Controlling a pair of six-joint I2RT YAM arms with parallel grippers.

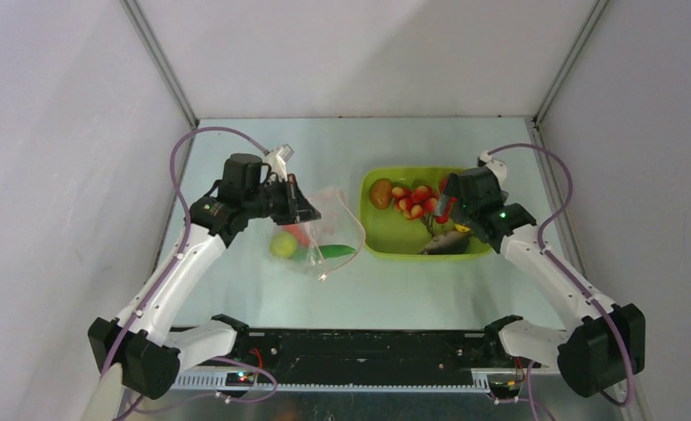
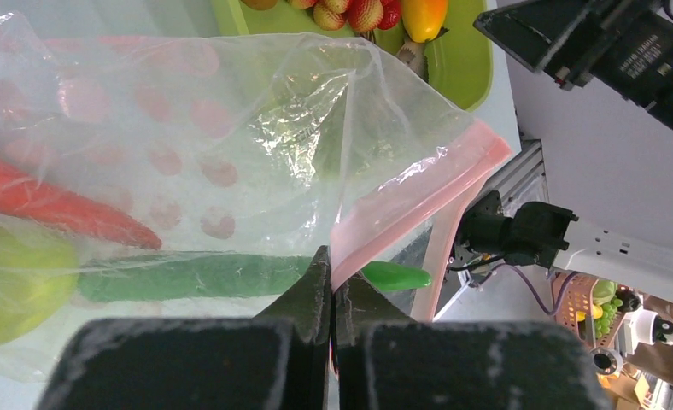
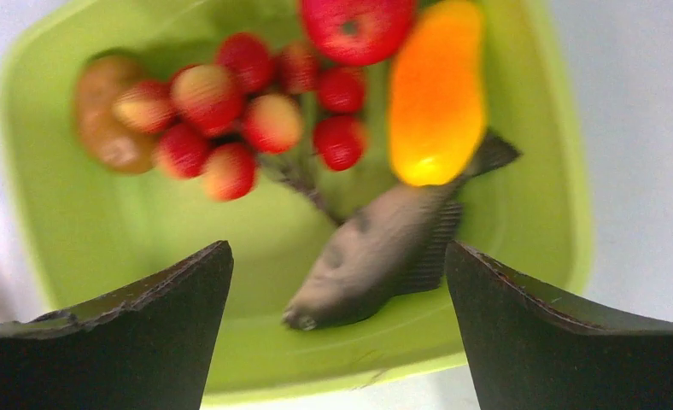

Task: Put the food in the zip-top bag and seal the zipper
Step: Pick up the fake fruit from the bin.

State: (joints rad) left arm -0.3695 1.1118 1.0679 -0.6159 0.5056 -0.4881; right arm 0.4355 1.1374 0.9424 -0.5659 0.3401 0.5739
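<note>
The left gripper [image 2: 330, 273] is clamped on the zipper [image 2: 418, 188] of the limp bag [image 2: 231, 128], while the right gripper [image 3: 337, 252] hangs spread over the tub [image 3: 77, 239], the fish [image 3: 376, 256] between its fingers [image 3: 145, 342], likely light and stiff, best pinched across its thin body.

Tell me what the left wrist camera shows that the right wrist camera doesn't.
Left wrist only: the left gripper shut on the zipper of the zip-top bag, with a lime, a long green pod and an orange-red piece seen through the plastic. Right wrist only: the whole of a dark fish-shaped piece in front of the open right gripper. Both: the lime-green tub holding strawberries and an orange-yellow piece.
</note>
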